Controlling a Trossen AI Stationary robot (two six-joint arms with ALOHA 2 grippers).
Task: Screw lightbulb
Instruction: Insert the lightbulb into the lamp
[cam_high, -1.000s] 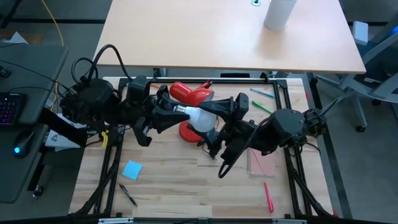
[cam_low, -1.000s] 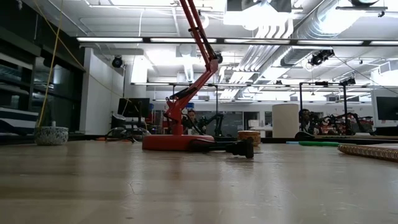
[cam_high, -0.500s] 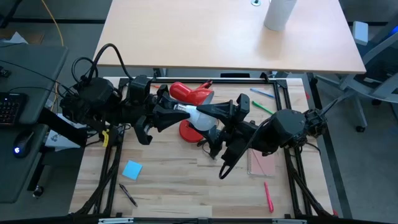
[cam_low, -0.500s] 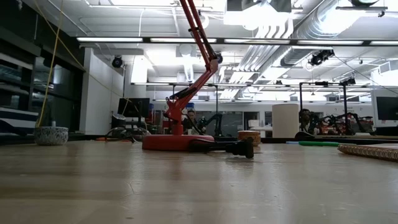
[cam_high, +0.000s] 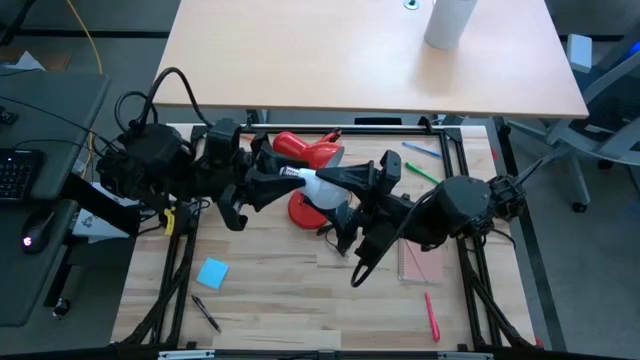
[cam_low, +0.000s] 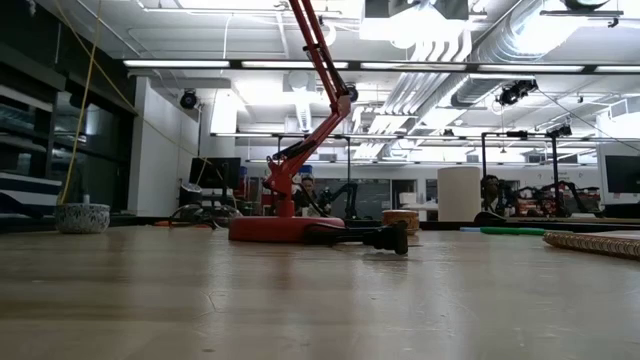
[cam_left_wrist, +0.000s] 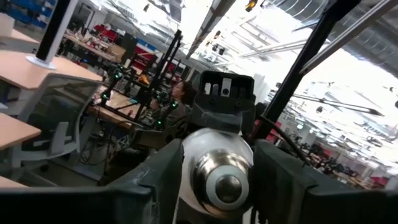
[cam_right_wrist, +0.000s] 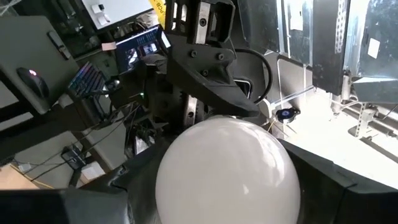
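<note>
Pale wood planks made up the worktop, framed by dark rails, with a second, tan desk beyond its 12 o'clock edge carrying a white cylinder.

Both arms met above the worktop's middle, well off the surface. The bulb hung between them, its round end toward 3 o'clock and its metal base toward 9 o'clock. The right tool was clenched around the bulb's glass; the right wrist view showed the white dome filling the space between its dark fingers. The left tool faced it from 9 o'clock; in the left wrist view the screw base sat between its fingers, which flanked it closely, though whether they pressed on it cannot be told.

Just behind and under the bulb lay the red lamp, its shade at 12 o'clock of the meeting point and its round foot on the planks.

Open wood stretched toward the 6 o'clock edge, broken by a blue note and a black pen at 7 o'clock, and a red pen at 5 o'clock. A green pen and a blue one lay near the 2 o'clock corner, close to the rail.
</note>
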